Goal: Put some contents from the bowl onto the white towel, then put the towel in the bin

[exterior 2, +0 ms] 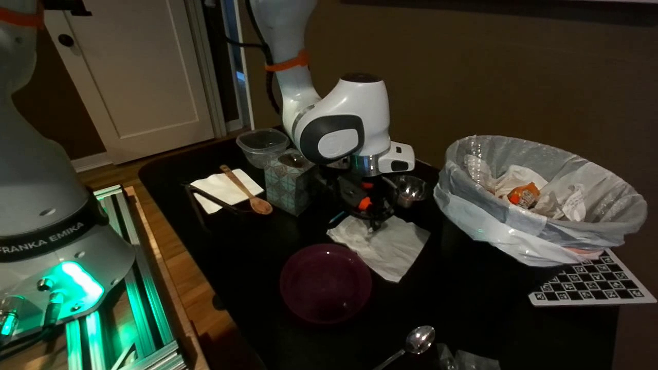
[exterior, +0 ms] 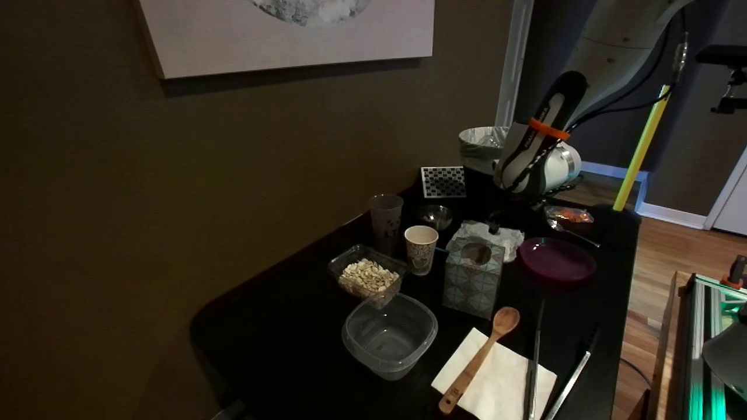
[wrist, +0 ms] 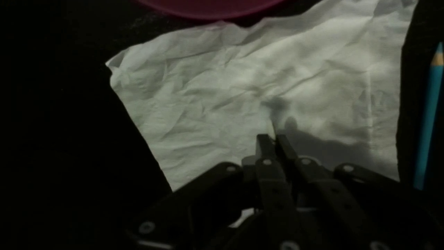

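The white towel lies crumpled and spread on the black table; it shows in both exterior views (exterior: 512, 238) (exterior 2: 398, 252) and fills much of the wrist view (wrist: 208, 104). My gripper (exterior 2: 374, 225) points down onto the towel. In the wrist view its fingertips (wrist: 273, 138) are nearly together, with a thin pale piece, seemingly from the bowl, between them. A small shiny bowl (exterior: 434, 217) (exterior 2: 411, 191) stands beside the towel, by the wall; its contents are hard to make out. The bin (exterior: 477, 150) (exterior 2: 488, 226) has a plastic liner and holds crumpled papers and an orange wrapper.
A purple plate (exterior: 557, 259) (exterior 2: 326, 282) lies against the towel's edge. A tissue box (exterior: 474, 283) (exterior 2: 288, 185) and a blue pencil (wrist: 429, 118) are close by. A paper cup (exterior: 420, 251), a tall cup (exterior: 385, 219) and a metal spoon (exterior 2: 419, 339) also stand or lie around.
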